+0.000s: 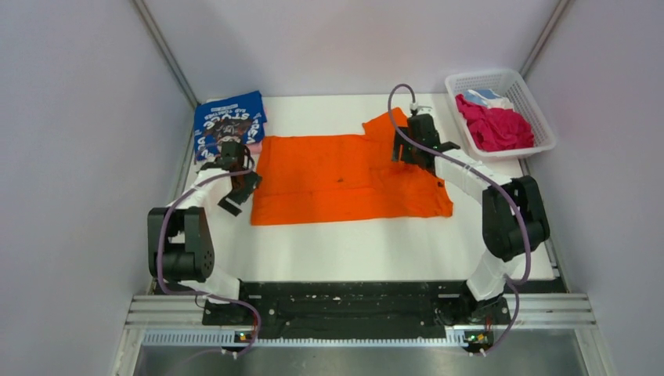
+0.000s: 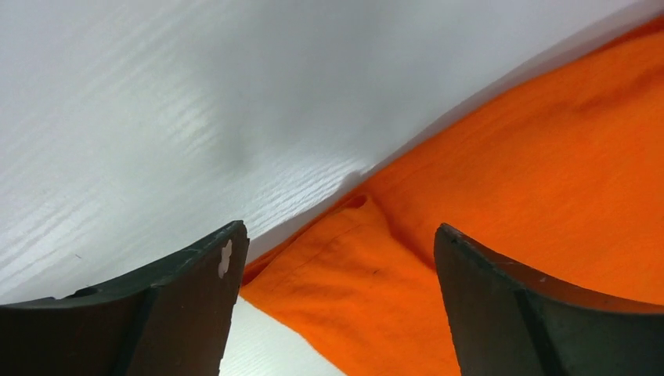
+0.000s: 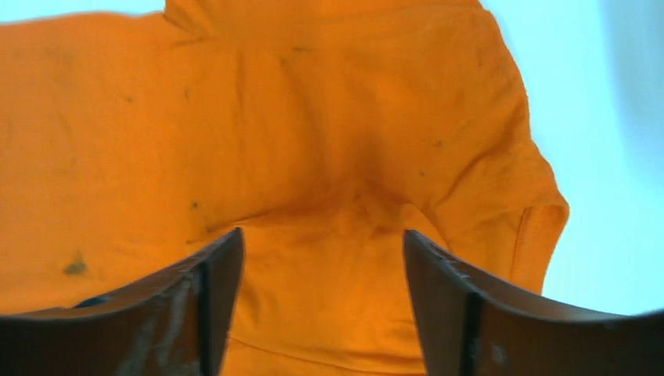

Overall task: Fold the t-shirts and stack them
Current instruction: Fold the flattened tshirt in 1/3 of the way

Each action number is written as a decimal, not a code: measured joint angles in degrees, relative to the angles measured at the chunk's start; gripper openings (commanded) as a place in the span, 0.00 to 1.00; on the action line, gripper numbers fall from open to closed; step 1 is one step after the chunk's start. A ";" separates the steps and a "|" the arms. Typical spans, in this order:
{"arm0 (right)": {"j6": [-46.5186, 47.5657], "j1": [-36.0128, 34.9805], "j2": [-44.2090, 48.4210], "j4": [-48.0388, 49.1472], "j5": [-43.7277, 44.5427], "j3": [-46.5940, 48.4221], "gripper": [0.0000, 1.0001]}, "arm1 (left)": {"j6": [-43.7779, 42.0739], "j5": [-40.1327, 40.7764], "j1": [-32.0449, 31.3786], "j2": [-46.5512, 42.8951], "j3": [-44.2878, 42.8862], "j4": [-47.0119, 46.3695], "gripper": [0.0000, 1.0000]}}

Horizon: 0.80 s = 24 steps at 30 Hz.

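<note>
Top external view showed a bright orange cloth t-shirt (image 1: 344,176), surely limp and light, spread flat; left gripper (image 2: 338,235) and right gripper (image 3: 321,235) gaped wide, empty, over its corner and sleeve, likely holds.

A wide bare strip of table (image 1: 352,251) runs along the near side, between the arm bases and the flat orange t-shirt (image 1: 344,176). The folded blue t-shirt (image 1: 229,121) fills the far left corner. At far right the basket (image 1: 479,75), heaped with magenta t-shirts (image 1: 497,129), blocks the table's edge.
</note>
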<state>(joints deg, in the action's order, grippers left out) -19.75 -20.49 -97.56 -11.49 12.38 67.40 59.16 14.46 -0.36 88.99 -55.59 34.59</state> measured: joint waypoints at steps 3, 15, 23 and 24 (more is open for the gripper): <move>0.72 0.31 -1.81 -0.66 -0.46 2.62 0.97 | -0.81 1.99 1.05 -0.44 -3.41 1.46 0.99; -4.61 0.42 10.01 5.44 -10.91 -13.66 0.99 | -7.41 -14.34 -1.53 -5.27 -0.15 -5.86 0.99; -8.04 0.42 4.28 6.86 -9.44 -15.69 0.99 | -10.43 -19.69 -4.39 6.99 -1.64 -12.35 0.99; -8.68 0.44 4.20 6.43 -8.92 -16.48 0.99 | -10.67 -20.09 -4.31 7.34 -1.51 -12.98 0.99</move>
<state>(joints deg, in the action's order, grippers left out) -28.42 -20.05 -93.36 -5.06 3.46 50.92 48.49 -5.63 -4.67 96.33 -57.10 21.61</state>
